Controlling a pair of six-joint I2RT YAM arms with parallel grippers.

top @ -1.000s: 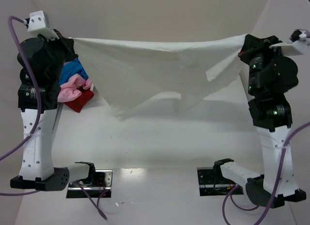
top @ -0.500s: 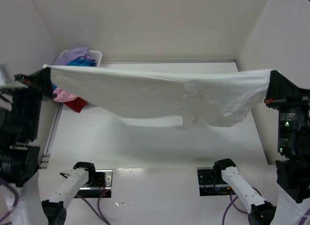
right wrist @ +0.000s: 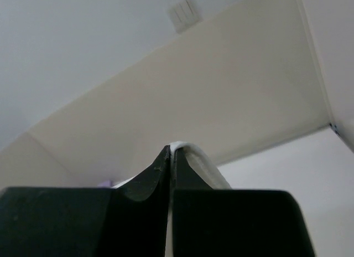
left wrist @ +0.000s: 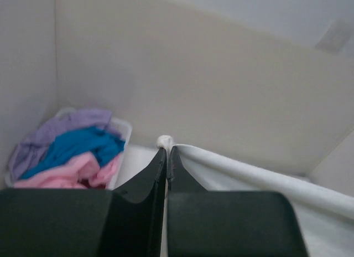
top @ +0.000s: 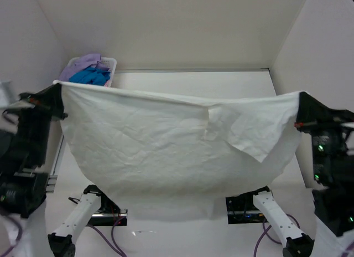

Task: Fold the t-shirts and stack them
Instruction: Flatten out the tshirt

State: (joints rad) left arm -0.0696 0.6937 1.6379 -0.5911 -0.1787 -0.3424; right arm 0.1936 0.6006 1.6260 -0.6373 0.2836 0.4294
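- The cream-white t-shirt [top: 160, 152] hung spread between the two arms, lifted clear of the table [top: 193, 80]. Its top edge ran nearly level from side to side, dipping slightly in the middle.
- The left gripper [top: 57, 90] had its jaws pinched tight on the shirt's upper left corner. In the left wrist view a small knob of white cloth poked out at the fingertips, and the shirt's edge ran off to the right.
- The right gripper [top: 300, 99] was clamped just as tightly on the upper right corner, with a thin roll of white cloth showing between its closed tips.
- The body of the shirt drooped in a wide curve toward the near edge of the table, and its lower hem hung in front of the arm bases.
- A flap [top: 249, 136] of the same cloth lay folded over the front, right of centre, and ended in a point.
- In the far left corner stood a white basket [top: 112, 62] holding a lilac t-shirt [top: 83, 63], a bright blue t-shirt [top: 91, 77] and a pale pink t-shirt [left wrist: 66, 171], heaped together.
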